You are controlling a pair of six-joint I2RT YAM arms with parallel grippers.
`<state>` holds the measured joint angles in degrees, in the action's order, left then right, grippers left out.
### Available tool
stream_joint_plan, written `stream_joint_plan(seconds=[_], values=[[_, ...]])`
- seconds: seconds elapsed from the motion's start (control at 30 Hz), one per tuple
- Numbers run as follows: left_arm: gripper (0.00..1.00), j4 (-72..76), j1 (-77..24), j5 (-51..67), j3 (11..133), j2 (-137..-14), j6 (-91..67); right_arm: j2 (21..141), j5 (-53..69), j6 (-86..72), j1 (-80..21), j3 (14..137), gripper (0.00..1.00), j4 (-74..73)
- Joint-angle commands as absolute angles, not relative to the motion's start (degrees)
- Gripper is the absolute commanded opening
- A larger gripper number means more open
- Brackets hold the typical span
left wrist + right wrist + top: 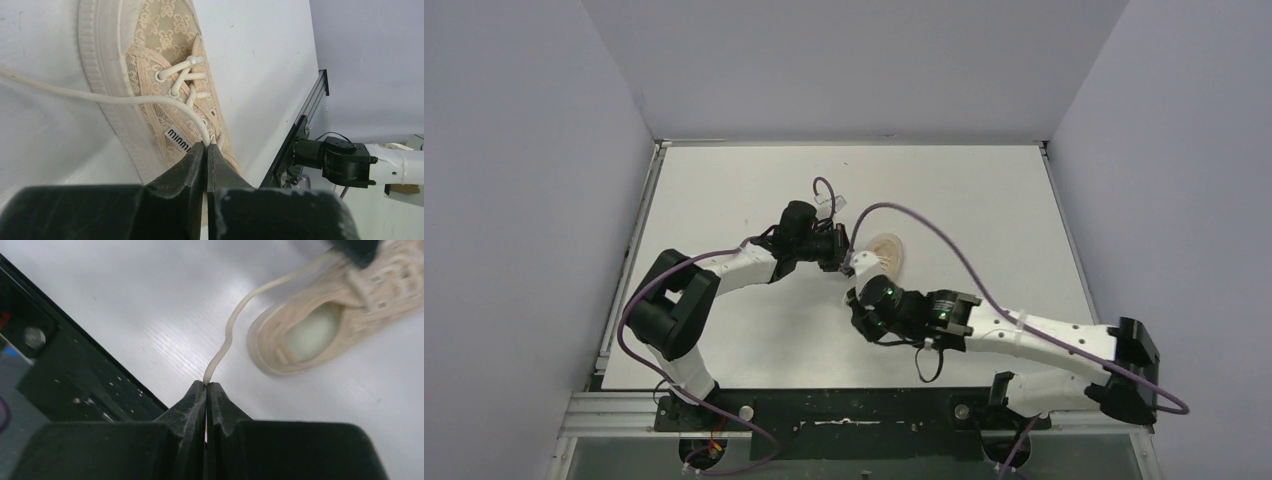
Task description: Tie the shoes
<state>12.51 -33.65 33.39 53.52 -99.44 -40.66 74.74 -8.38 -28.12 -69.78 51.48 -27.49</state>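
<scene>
The cream-beige sneaker (888, 251) lies on the white table, its patterned upper and laced eyelets filling the left wrist view (150, 60). My left gripper (846, 256) sits at the shoe's left side; its jaws (206, 146) are shut on a thin cream lace (100, 97) above the tongue. My right gripper (860, 300) is just in front of the shoe, shut (206, 384) on the other lace (227, 335), which curves up to the shoe (320, 325). The shoe's opening faces the right wrist camera.
Purple cables (944, 240) arc over both arms. The table's black front rail (75, 380) shows left of the right gripper, and a side rail (300, 135) runs beyond the shoe. Grey walls enclose the table.
</scene>
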Motion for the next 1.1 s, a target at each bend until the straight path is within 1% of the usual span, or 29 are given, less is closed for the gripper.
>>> stream_joint_plan(seconds=[0.0,0.1,0.17,0.23,0.37,0.6,0.73,1.07], values=[[0.00,12.05,-32.81,34.81,56.10,-97.88,-38.99,66.28,-5.82,-25.82,-62.28,57.05,0.00,-33.83],[0.00,11.35,-32.46,35.20,56.55,-98.17,-39.72,65.78,-5.15,-23.83,-54.15,59.62,0.00,-33.98],[0.00,11.27,-32.19,35.95,56.81,-98.52,-40.62,66.54,0.13,-23.50,-47.17,59.05,0.00,-28.82],[0.00,11.21,-32.00,36.88,57.18,-98.63,-41.39,69.11,7.67,-25.84,-40.49,58.97,0.00,-22.29],[0.00,10.55,-31.84,37.30,57.99,-98.57,-42.51,77.43,14.50,-29.26,-33.05,61.93,0.00,-13.94],[0.00,9.65,-32.25,39.64,60.04,-100.28,-46.19,86.26,19.29,-39.87,-28.95,61.22,0.00,-2.64],[0.00,10.12,-32.26,39.82,59.71,-100.59,-47.37,87.96,17.98,-44.46,-28.52,57.73,0.00,4.37],[0.00,12.55,-32.44,39.84,58.34,-100.82,-49.29,89.79,15.18,-48.14,-28.30,53.35,0.00,8.20]])
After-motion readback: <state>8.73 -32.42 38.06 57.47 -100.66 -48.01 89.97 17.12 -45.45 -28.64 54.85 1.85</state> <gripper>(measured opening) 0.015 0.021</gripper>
